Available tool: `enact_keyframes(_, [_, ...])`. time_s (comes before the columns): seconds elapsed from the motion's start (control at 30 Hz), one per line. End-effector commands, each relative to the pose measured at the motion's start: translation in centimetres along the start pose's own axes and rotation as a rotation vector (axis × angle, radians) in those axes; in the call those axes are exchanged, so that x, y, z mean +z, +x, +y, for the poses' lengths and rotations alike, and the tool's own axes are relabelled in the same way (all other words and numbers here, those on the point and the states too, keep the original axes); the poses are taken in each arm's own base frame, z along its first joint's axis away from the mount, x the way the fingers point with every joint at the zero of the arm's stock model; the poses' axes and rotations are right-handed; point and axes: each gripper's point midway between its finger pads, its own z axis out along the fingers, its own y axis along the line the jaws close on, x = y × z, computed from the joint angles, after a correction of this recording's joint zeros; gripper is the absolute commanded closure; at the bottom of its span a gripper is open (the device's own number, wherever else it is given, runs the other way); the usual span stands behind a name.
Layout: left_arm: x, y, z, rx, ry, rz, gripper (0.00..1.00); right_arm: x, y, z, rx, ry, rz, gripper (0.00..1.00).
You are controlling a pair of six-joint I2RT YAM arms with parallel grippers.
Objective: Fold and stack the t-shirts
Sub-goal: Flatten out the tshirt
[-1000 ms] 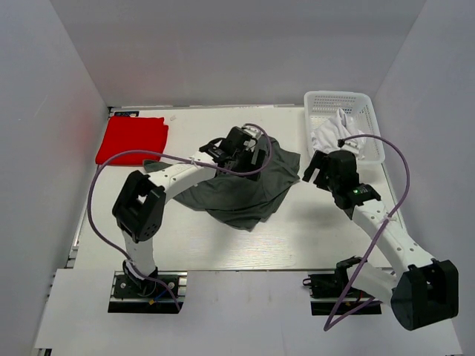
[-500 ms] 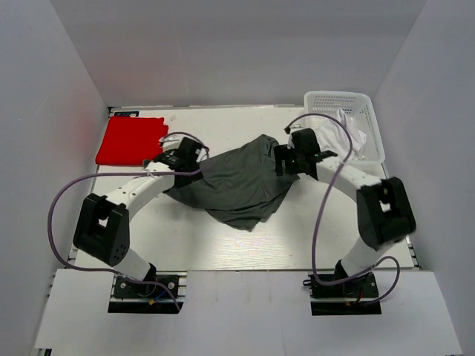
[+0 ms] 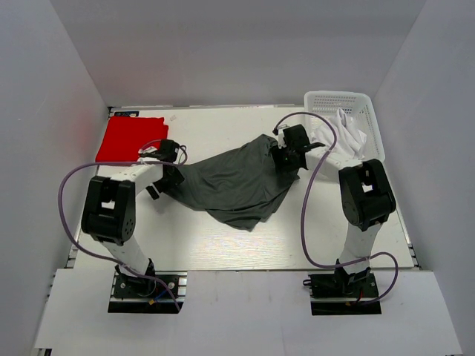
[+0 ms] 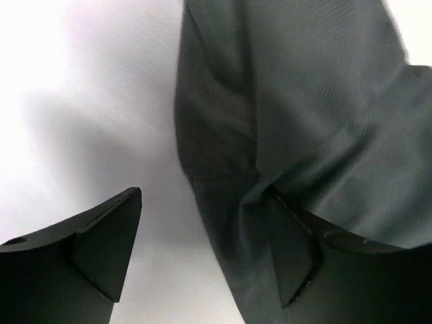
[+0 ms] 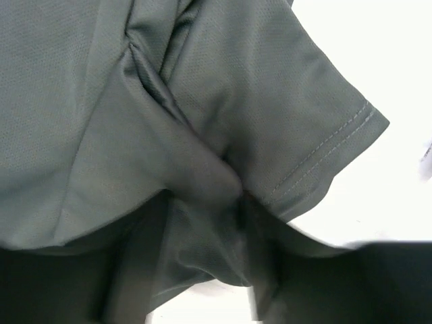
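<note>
Left jaws wide apart, nothing clamped: left gripper (image 4: pixel 206 202) low over the table (image 3: pixel 223 245), edge of the grey shirt (image 3: pixel 234 185) lying in the gap and draped against the right-hand finger (image 4: pixel 297 253). Right jaws about half open, closing, by the look of it, on a bunched fold of that shirt just beside its sleeve hem. Right gripper (image 3: pixel 286 158) mostly buried in cloth in its own view, so judged from the bunching of the fabric, not from the fingers. From above, cloth lying on the table at the right gripper, not lifted.

Grey shirt in mid-table, strung between the two grippers, long axis running left to right with the right end farther back. Left gripper at its left end, right gripper at its far right corner. Red shirt (image 3: pixel 132 139) folded flat at the far left, just behind the left gripper, apart from the grey one. White shirt (image 3: pixel 338 132) heaped in the basket (image 3: pixel 326 95) at far right.

Probably the spreading step: folding of the grey shirt not begun, white not yet touched. Next, likely: shut the left jaws on the edge between them, then draw both ends apart along that left-right axis. Risk: catching one layer only, or the edge slipping out
</note>
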Motion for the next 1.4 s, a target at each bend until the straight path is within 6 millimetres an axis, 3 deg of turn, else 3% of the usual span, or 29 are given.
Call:
enact_keyframes(0.0, [0.1,-0.8,-2.5,0.005,0.102,0.018,0.18,-0.3,-1.8,0.0,0.003,-0.012,-0.042,0.53])
enact_keyframes(0.03, [0.5,-0.5,-2.4,0.011,0.092,0.028,0.31,-0.3,-2.0,0.0,0.002,-0.014,-0.047,0.61])
enact_keyframes(0.1, [1.0,-0.1,-2.3,0.006,0.100,0.050,0.49,0.0,-1.8,0.1,0.000,-0.023,-0.037,0.65])
enact_keyframes(0.13, [1.1,0.1,-2.2,0.018,0.100,0.050,0.68,0.1,-1.7,0.2,0.001,-0.024,-0.032,0.70])
enact_keyframes(0.17, [1.2,0.1,-2.2,0.010,0.107,0.060,1.00,0.2,-1.9,0.0,0.010,-0.017,-0.030,0.76])
enact_keyframes(0.2, [1.2,0.1,-2.2,0.010,0.107,0.060,1.00,0.3,-1.7,0.1,0.018,-0.016,-0.021,0.84])
enact_keyframes(0.23, [0.5,-0.5,-2.3,0.001,0.125,0.042,1.00,0.3,-1.7,0.1,0.025,-0.022,-0.021,0.97])
enact_keyframes(0.27, [0.1,-0.9,-2.3,-0.004,0.129,0.025,1.00,0.1,-2.1,0.3,0.025,-0.025,-0.032,1.00])
enact_keyframes(0.33, [-1.2,-2.0,-3.0,-0.007,0.179,-0.023,1.00,-1.6,-3.9,1.2,0.026,-0.072,-0.089,1.00])
enact_keyframes(0.53, [-8.1,-7.8,-5.0,-0.044,0.396,-0.266,1.00,-7.7,-9.4,1.8,0.081,-0.099,-0.268,1.00])
enact_keyframes(0.7, [-13.1,-11.6,-5.5,-0.072,0.492,-0.375,1.00,-12.2,-12.2,1.0,0.120,-0.055,-0.387,1.00])
enact_keyframes(0.8, [-16.4,-14.3,-6.5,-0.060,0.561,-0.452,1.00,-15.4,-15.1,0.1,0.155,-0.020,-0.495,1.00])
enact_keyframes(0.83, [-18.6,-16.1,-6.9,-0.081,0.597,-0.497,1.00,-17.5,-17.3,-0.9,0.177,0.014,-0.563,1.00])
enact_keyframes(0.9, [-19.3,-17.9,-8.1,-0.062,0.615,-0.544,1.00,-18.7,-19.1,-1.6,0.194,0.034,-0.617,1.00])
enact_keyframes(0.93, [-21.0,-19.6,-8.8,-0.067,0.642,-0.591,1.00,-20.3,-21.3,-2.5,0.208,0.051,-0.680,1.00])
enact_keyframes(1.0, [-22.4,-23.1,-10.6,-0.059,0.642,-0.654,1.00,-20.4,-24.4,-3.8,0.214,0.056,-0.742,1.00])
enact_keyframes(1.03, [-22.8,-24.9,-10.8,-0.058,0.620,-0.683,1.00,-23.0,-27.2,-3.6,0.198,0.031,-0.820,1.00])
enact_keyframes(1.07, [-23.4,-26.3,-11.4,-0.057,0.610,-0.700,1.00,-22.3,-28.1,-3.8,0.201,0.020,-0.822,1.00])
enact_keyframes(1.1, [-29.4,-30.3,-11.9,-0.071,0.679,-0.811,1.00,-21.5,-29.1,-4.4,0.207,0.019,-0.824,1.00])
enact_keyframes(1.13, [-30.3,-31.0,-12.3,-0.043,0.675,-0.802,1.00,-27.6,-33.2,-4.8,0.201,0.015,-0.970,1.00])
enact_keyframes(1.17, [-28.1,-32.3,-14.1,-0.022,0.644,-0.779,1.00,-25.9,-33.9,-5.3,0.213,0.013,-0.949,1.00])
enact_keyframes(1.2, [-35.8,-35.3,-13.2,-0.065,0.751,-0.915,1.00,-27.4,-34.9,-5.7,0.213,0.020,-0.987,1.00])
enact_keyframes(1.23, [-36.5,-35.6,-13.1,-0.037,0.749,-0.930,1.00,-32.5,-36.9,-5.7,0.199,0.016,-1.103,1.00])
enact_keyframes(1.27, [-37.5,-36.2,-12.9,-0.055,0.756,-0.958,1.00,-33.6,-37.0,-6.2,0.201,0.025,-1.127,1.00])
enact_keyframes(1.3, [-38.2,-36.0,-11.8,-0.059,0.745,-0.975,1.00,-36.1,-37.3,-6.1,0.192,0.021,-1.194,1.00])
enact_keyframes(1.33, [-39.9,-36.4,-11.2,-0.089,0.779,-1.033,1.00,-34.5,-36.6,-5.7,0.183,-0.007,-1.159,1.00])
enact_keyframes(1.37, [-40.3,-35.8,-10.5,-0.097,0.787,-1.048,1.00,-36.5,-36.1,-5.7,0.170,-0.003,-1.189,1.00])
